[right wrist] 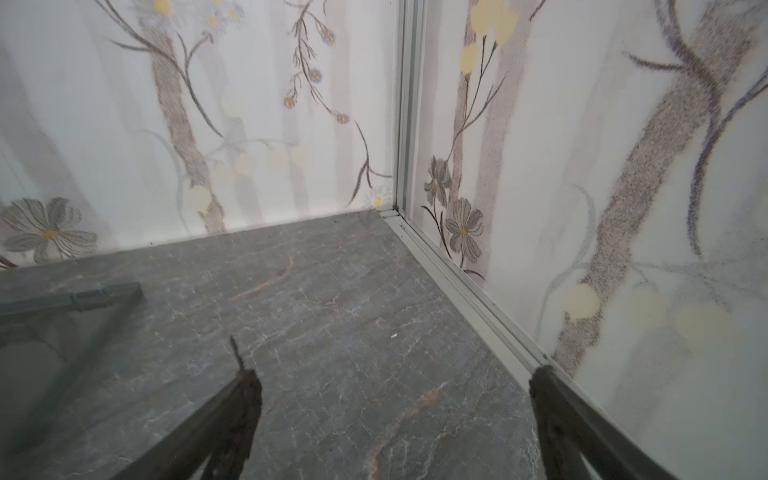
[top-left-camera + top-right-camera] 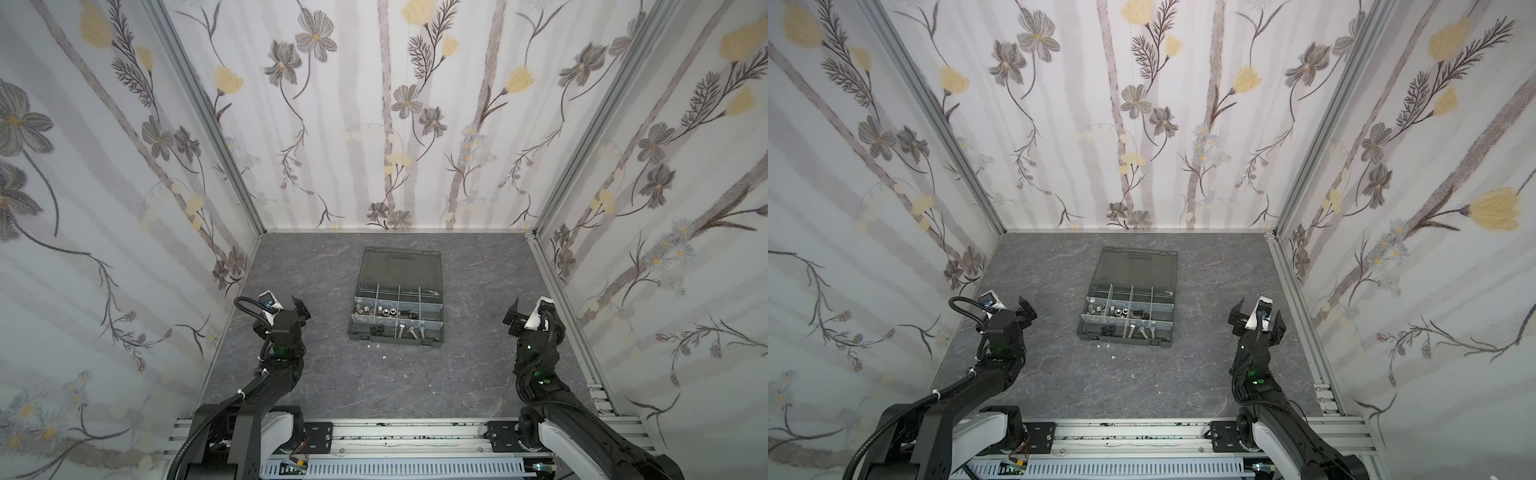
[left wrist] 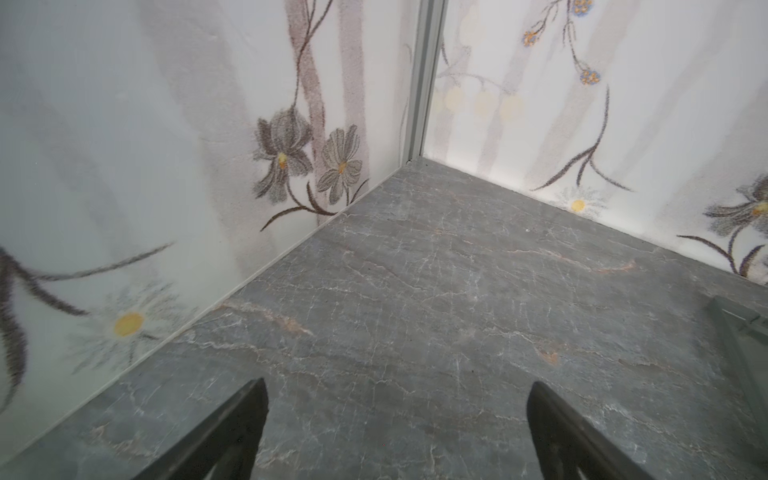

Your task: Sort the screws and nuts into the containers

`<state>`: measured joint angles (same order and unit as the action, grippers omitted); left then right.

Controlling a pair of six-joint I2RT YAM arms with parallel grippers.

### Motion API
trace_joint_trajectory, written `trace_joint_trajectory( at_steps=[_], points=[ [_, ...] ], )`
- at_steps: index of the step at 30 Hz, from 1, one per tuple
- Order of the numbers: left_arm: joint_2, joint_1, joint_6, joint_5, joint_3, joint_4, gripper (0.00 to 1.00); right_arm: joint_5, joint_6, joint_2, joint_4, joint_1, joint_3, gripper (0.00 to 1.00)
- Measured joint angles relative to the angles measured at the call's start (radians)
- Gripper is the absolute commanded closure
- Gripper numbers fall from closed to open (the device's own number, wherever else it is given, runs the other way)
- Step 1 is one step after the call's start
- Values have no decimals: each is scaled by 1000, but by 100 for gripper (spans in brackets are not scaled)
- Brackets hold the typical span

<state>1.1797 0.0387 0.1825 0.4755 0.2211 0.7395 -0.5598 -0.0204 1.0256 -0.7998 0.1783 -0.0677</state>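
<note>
Left claw [image 3: 397,388] and right claw [image 1: 395,374] both gape wide, empty, well apart from the case [image 2: 399,266].

My left wrist view catches only a corner of the case [image 3: 746,332] before the frame cuts it off, and my right wrist view keeps just a blurred corner [image 1: 54,332], so neither shows me a compartment. The fingers [image 3: 232,432] of my left end effector [image 3: 397,382] and of my right end effector [image 1: 395,372] run out of frame. In both top views the nuts [image 2: 376,311] [image 2: 1104,309] and screws [image 2: 409,331] [image 2: 1140,331] are too small to count, and the white specks [image 2: 376,344] on the tabletop [image 2: 374,386] too small to name.
</note>
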Motion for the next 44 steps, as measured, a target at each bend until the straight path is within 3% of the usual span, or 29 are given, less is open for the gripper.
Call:
trace_joint_trajectory(
  at_steps=[9, 14, 21, 44],
  points=[
    [298, -56, -29, -239, 56, 300, 0, 242, -50, 456, -410, -148, -93, 0],
    [395, -34, -75, -375, 9, 455, 0, 292, -52, 464, -458, -148, -93, 0],
    [403, -27, -87, -392, 8, 557, 0, 302, -58, 472, -496, -146, -108, 0],
    [404, -16, -105, -386, 8, 574, 0, 303, -58, 484, -498, -140, -126, 0]
  ],
)
